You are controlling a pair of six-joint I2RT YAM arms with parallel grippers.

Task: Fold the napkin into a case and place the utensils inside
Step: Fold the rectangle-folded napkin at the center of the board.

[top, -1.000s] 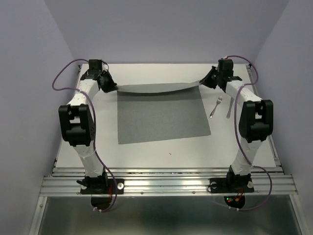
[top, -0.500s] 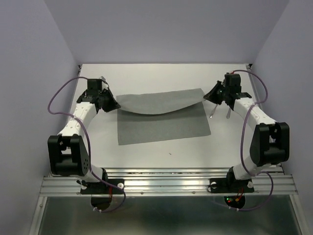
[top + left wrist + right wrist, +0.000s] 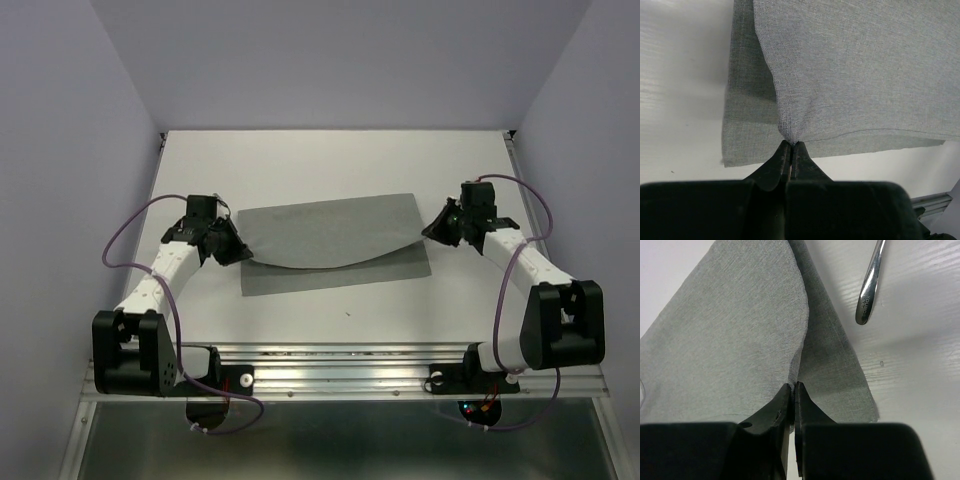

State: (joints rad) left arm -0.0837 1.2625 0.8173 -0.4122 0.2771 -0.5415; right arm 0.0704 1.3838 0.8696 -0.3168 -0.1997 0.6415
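The grey napkin [image 3: 330, 230] lies in the middle of the white worktop [image 3: 330, 160], doubled over on itself. Its upper layer is held up at two corners and its lower layer is flat on the surface. The left arm [image 3: 150, 285] reaches in from the left. The left jaws are pressed together on a pinch of cloth at the left corner of the upper layer. In the left wrist view the fabric [image 3: 850, 65] puckers into fine creases where the tips bite it. The flat lower layer [image 3: 747, 110] shows beneath it at the left and as a narrow strip along the near edge. The right arm [image 3: 520, 255] reaches in from the right, and the right jaws are likewise clamped on the right corner of the upper layer. Between the two grips the held edge sags in a shallow curve toward the near side. This leaves a band of the lower layer [image 3: 340, 282] uncovered along the front. In the right wrist view the rounded end of a silver utensil handle [image 3: 870, 295] rests on the worktop just beside the napkin's right edge and apart from the cloth. Whether it is the fork or the knife cannot be told. In the overhead view the right arm hides the utensils.
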